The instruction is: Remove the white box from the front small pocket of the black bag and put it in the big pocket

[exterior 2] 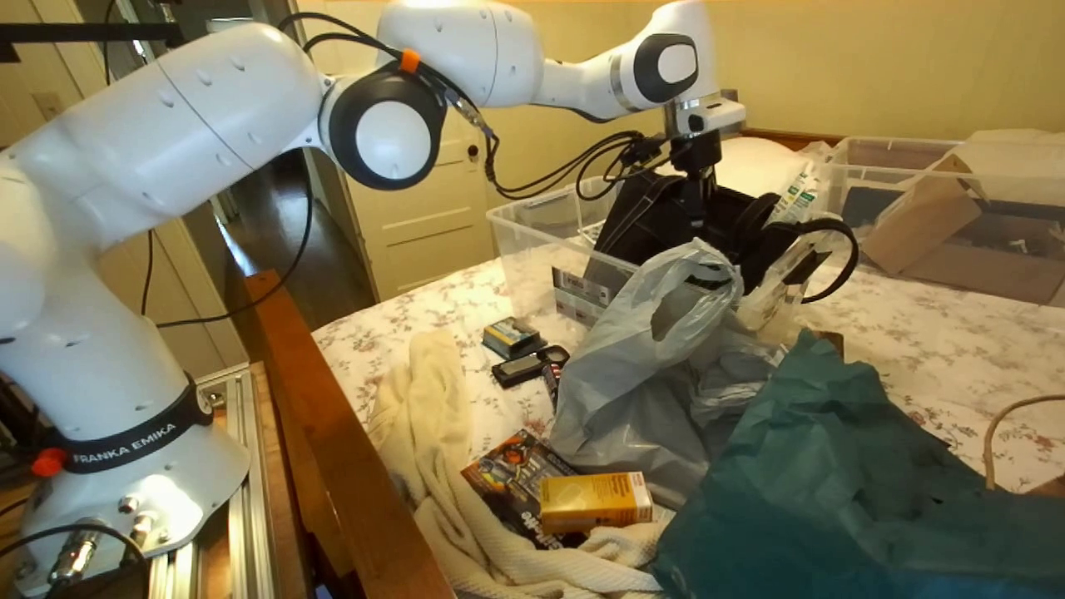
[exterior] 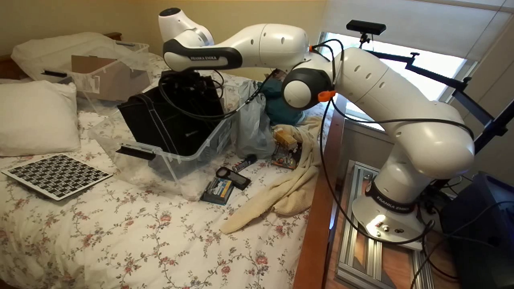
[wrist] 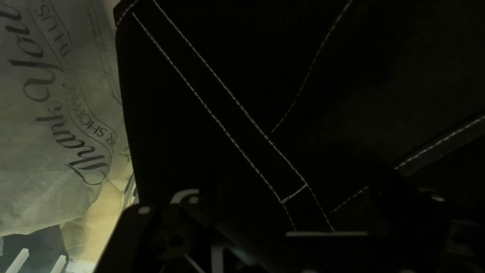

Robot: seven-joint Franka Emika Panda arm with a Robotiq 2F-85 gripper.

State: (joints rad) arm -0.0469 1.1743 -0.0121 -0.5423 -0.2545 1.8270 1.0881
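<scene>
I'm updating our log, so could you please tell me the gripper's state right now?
Gripper: at the black fabric bag; too dark to tell whether it is open, closed or holding anything.

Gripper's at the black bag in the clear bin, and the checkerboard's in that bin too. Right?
Not quite: the checkerboard lies on the bed, outside the clear bin, as an exterior view shows. The gripper is at the black bag in that bin, as you say.
</scene>
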